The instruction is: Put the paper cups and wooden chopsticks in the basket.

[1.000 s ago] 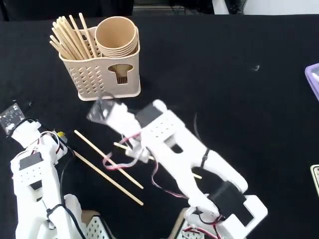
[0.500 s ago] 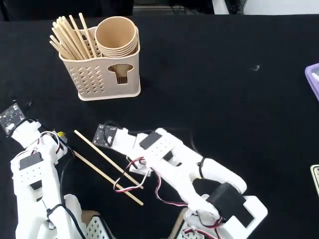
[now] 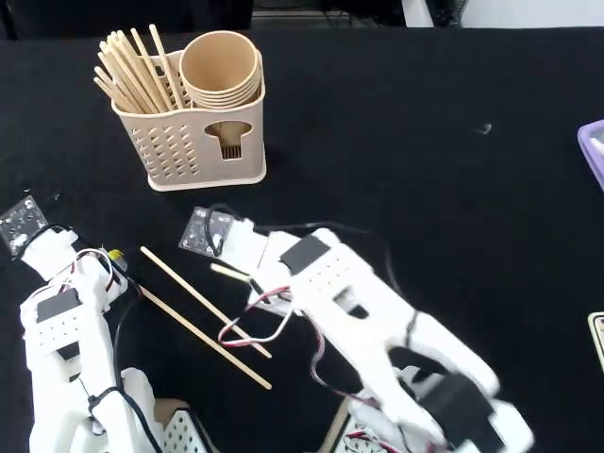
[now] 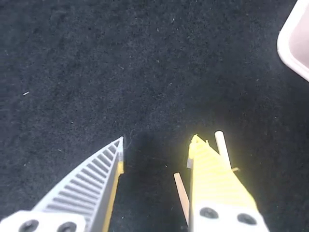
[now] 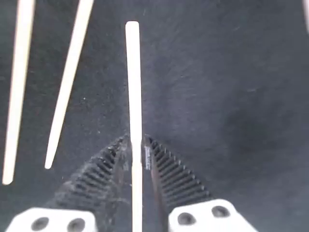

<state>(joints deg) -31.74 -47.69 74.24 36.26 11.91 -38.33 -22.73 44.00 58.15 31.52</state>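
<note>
While the right claw (image 5: 136,141) is pressed together on one wooden chopstick (image 5: 132,82), pinching it lengthwise so that the free end sticks out ahead of the teeth, the left claw (image 4: 157,145) stands spread just over the black surface (image 4: 96,63) and holds nothing. Two loose chopsticks (image 3: 203,300) lie side by side on the surface between the arms, with their ends just beside the left claw's yellow finger and their lengths alongside the pinched stick. Farther back stands the basket (image 3: 189,151), well apart from both claws. It holds a stack of paper cups (image 3: 222,66) in one compartment and a bundle of chopsticks (image 3: 132,71) in the other.
</note>
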